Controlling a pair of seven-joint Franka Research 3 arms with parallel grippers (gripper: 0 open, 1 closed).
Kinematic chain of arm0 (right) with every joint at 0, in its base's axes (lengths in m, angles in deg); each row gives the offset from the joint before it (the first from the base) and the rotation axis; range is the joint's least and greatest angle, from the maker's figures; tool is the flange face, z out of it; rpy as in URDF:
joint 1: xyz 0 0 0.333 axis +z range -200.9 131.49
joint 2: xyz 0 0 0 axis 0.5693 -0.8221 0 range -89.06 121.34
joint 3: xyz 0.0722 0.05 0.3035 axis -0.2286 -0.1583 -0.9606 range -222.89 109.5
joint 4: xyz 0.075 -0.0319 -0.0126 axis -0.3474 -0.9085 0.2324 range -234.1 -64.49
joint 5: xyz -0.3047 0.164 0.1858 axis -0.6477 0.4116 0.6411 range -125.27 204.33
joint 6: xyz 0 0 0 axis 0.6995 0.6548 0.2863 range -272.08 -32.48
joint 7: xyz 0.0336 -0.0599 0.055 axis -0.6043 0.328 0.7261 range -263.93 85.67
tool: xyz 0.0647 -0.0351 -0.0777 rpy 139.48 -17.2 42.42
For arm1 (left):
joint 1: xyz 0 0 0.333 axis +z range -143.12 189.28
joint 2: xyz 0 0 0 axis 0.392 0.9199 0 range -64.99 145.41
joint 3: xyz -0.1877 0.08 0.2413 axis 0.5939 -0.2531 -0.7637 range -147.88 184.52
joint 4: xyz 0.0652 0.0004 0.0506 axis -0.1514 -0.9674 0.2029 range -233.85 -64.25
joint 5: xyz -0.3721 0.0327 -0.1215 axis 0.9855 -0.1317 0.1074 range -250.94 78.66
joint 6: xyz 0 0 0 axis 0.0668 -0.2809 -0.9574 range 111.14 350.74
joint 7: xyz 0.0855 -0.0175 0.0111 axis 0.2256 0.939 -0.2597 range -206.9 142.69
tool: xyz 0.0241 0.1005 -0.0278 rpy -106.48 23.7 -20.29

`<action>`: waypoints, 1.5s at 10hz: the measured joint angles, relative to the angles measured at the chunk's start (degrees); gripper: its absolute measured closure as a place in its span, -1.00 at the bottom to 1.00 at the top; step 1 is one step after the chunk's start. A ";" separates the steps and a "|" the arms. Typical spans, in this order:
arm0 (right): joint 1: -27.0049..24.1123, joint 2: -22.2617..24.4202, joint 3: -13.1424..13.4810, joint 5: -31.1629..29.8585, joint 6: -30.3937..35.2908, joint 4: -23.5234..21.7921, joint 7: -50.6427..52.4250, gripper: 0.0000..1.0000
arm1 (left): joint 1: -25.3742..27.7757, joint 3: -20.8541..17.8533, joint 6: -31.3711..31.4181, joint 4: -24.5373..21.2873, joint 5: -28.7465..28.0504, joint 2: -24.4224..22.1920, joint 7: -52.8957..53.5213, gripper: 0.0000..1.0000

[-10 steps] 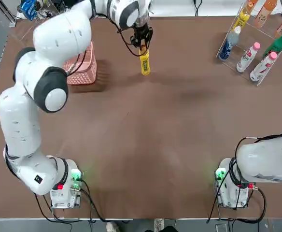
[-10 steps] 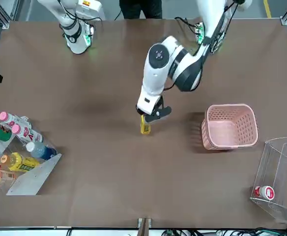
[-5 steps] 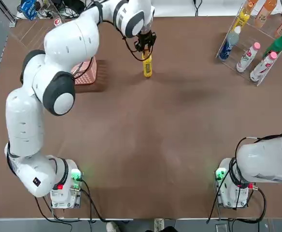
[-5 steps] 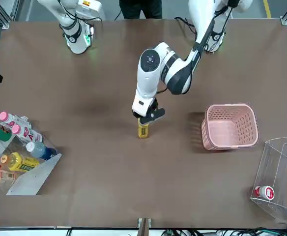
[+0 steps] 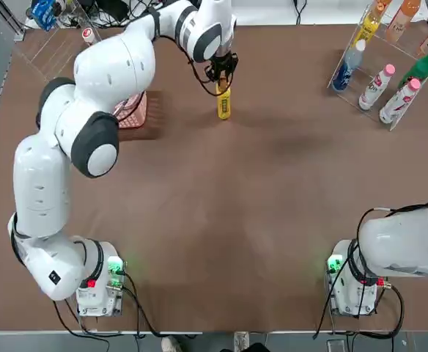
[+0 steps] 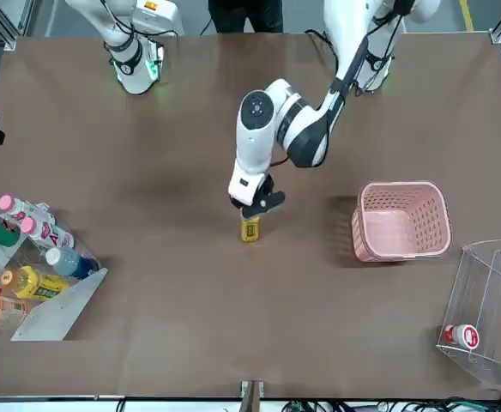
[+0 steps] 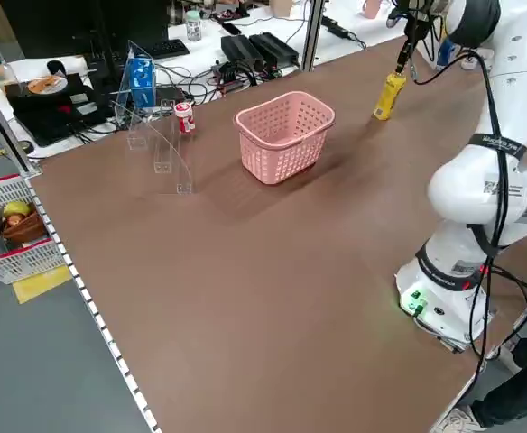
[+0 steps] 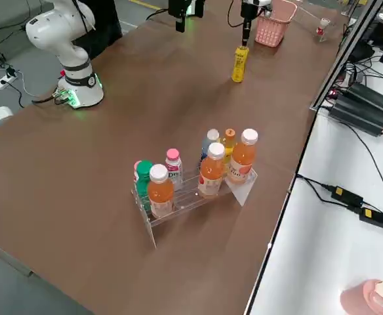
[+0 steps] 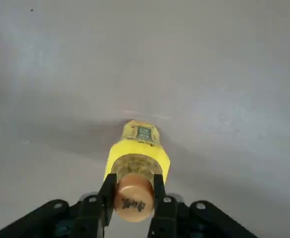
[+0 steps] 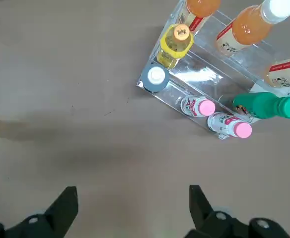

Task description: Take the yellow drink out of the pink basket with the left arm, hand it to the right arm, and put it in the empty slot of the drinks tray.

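Yellow drink: held by the left gripper (image 9: 135, 178), leaning slightly; in the top view the pink basket (image 5: 135, 110) is at 9 o'clock from it, the tray (image 6: 64, 311) at about 2 o'clock.
Left jaws: clenched on the drink (image 9: 137, 148) at its cap (image 9: 134, 197) end; body free below.
Right jaws: released and wide apart, nothing between them; the right gripper (image 10: 134, 191) is beyond the 3 o'clock edge of the top view.
Handover: keep the drink where it is, well clear of the bottles. Approach the exposed body with the right jaws. Close squarely, then release the left.
Slot: a gap (image 10: 204, 75) among the bottles appears to be the target. Keep the drink upright, centre it, then lower; a tilted base could catch a divider or knock a neighbour.
Tray: partly cut off at 1 o'clock in the top view; clear walls make the slot edges hard to make out.
Clearance: height above the worktop cannot be judged exactly.
Left jaw contact: hidden from overhead by the wrist and cable.
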 joint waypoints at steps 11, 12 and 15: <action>0.00 0.00 -0.01 0.01 0.00 0.01 0.00 -0.98 | 3.33 -2.07 -13.26 3.03 -1.04 -9.07 1.03 -1.00; 0.00 0.00 -0.01 0.01 0.00 0.01 0.00 -0.98 | 5.63 -3.20 -16.19 3.09 -1.40 -12.28 4.20 -1.00; -0.01 0.00 0.00 0.01 0.00 0.03 0.00 -0.98 | 10.89 -11.15 -25.34 3.05 0.93 -20.33 22.58 -1.00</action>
